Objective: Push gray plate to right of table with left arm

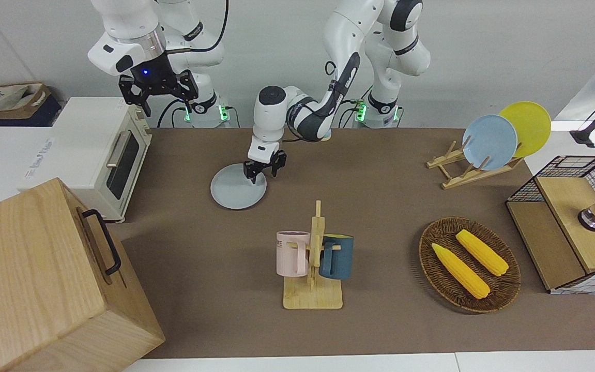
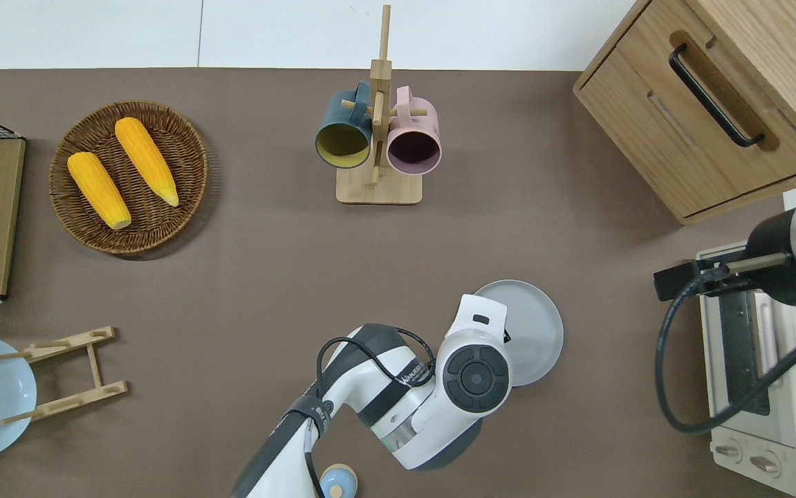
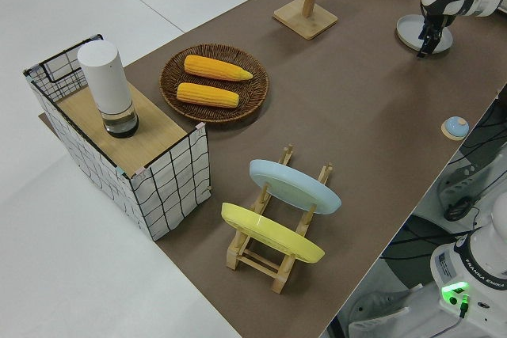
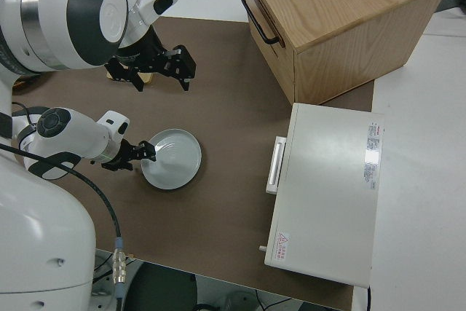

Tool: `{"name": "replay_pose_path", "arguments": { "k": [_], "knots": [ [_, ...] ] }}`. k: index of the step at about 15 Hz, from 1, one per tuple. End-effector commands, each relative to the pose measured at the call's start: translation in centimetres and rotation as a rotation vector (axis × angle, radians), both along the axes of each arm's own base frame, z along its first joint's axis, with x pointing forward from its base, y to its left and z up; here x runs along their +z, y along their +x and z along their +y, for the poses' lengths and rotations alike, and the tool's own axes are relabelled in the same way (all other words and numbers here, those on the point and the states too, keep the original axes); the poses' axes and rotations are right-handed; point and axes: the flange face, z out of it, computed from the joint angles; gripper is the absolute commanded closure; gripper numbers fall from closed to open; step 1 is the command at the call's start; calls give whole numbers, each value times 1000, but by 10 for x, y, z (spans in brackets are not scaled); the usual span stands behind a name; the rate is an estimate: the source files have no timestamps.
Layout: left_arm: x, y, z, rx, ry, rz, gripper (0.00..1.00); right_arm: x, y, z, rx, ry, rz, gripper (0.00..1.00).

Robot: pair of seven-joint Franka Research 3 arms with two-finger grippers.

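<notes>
The gray plate is round, shallow and matte, with a low raised rim, lying flat on the brown table. Bare tabletop surrounds it: open room lies between it and the white toaster oven toward the right arm's end, and between it and the wooden mug rack farther from the robots. The left gripper points down at the plate's rim on the side toward the left arm's end, fingers spread wide and holding nothing. One fingertip looks to be touching the rim, though contact cannot be told for sure. The right gripper is parked, its fingers spread wide and empty.
</notes>
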Motion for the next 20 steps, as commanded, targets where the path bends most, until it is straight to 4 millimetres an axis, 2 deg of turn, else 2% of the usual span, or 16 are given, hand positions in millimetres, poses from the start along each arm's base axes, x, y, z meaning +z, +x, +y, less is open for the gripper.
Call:
{"name": "replay_pose_path", "arguments": {
  "k": [1,3,5,7,9,13,16,20],
  "knots": [
    [29,8,14,12,44,-1,9,4,-2,-2,-6,9,5,17],
    [41,15,29,32,79,19,9,4,-2,-2,-8,9,5,17],
    [64,27,40,-17,113,43,9,4,-2,-2,-6,9,5,17],
    [80,50,61,-72,132,68,5,4,-2,-2,-8,9,5,17],
    [108,76,82,-76,150,89,5,4,-2,-2,-5,9,5,17],
    [152,112,121,-61,113,110,5,4,-2,-2,-6,9,5,17],
    [185,124,165,-80,121,106,5,4,-2,-2,-8,9,5,17],
    [232,125,233,-161,139,129,5,4,-2,-2,-8,9,5,17]
  ]
}}
